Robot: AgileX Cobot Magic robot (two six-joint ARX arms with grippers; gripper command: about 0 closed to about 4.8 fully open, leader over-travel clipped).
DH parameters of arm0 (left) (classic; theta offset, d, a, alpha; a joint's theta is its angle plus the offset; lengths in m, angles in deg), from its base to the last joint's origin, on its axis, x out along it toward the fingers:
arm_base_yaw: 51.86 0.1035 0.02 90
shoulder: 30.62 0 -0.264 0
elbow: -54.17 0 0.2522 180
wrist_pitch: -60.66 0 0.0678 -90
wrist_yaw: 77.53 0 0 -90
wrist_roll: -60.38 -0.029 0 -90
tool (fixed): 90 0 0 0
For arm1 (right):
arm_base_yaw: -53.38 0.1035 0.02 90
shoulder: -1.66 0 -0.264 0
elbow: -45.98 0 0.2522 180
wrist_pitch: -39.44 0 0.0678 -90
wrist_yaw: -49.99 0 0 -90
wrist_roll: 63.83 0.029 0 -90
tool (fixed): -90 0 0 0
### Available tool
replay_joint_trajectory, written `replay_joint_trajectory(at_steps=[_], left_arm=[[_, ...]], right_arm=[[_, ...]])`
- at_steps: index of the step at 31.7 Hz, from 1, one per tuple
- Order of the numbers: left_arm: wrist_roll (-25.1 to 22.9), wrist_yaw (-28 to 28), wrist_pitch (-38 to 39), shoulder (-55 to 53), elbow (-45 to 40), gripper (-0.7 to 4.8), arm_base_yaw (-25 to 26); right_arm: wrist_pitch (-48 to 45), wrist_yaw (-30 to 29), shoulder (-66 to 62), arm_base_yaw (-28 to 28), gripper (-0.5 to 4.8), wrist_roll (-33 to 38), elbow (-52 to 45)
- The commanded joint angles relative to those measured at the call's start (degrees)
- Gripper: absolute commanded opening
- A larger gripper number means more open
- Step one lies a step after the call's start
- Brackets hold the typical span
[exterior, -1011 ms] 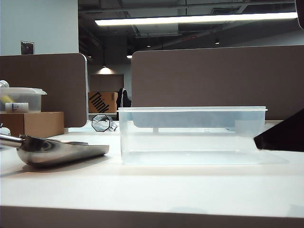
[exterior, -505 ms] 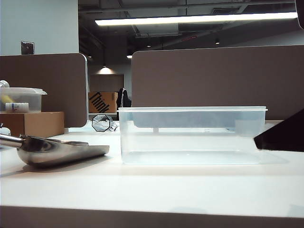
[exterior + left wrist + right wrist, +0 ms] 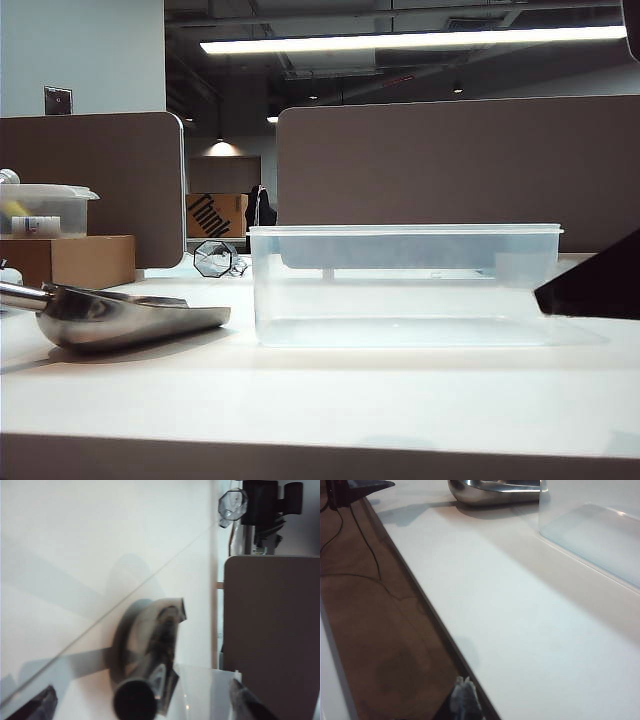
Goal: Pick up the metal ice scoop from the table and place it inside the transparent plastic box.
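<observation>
L gripper [image 3: 140, 700], jaws wide apart, is hovering over the metal ice scoop [image 3: 125, 318] lying on the table [image 3: 330, 400] beside the transparent plastic box [image 3: 405, 285], so best straddle the rod handle squarely; R gripper [image 3: 465, 700] is sitting near the table's front edge, jaws shut.

The white table [image 3: 330, 400] bears the metal ice scoop [image 3: 120, 318] just beside the transparent plastic box [image 3: 404, 285].

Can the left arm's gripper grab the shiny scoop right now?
Probably yes. The left gripper is open, fingertips either side of the metal ice scoop, which lies uncovered on the table.
</observation>
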Motion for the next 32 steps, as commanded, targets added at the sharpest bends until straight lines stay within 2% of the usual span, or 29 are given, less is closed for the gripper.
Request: replay_joint_trajectory(at_steps=[1, 17, 32], left_arm=[[-0.1, 0.2, -2.7, -2.9, 0.0, 4.79, -0.1], [-0.1, 0.0, -18.1, -16.1, 0.1, 4.79, -0.1], [0.4, -0.9, -25.1, -26.0, 2.0, 4.79, -1.3]], right_arm=[[-1.0, 0.0, 0.0, 0.0, -0.01, -0.1, 0.0], [-1.0, 0.0, 0.0, 0.0, -0.01, -0.1, 0.0], [-1.0, 0.0, 0.0, 0.0, -0.01, -0.1, 0.0]])
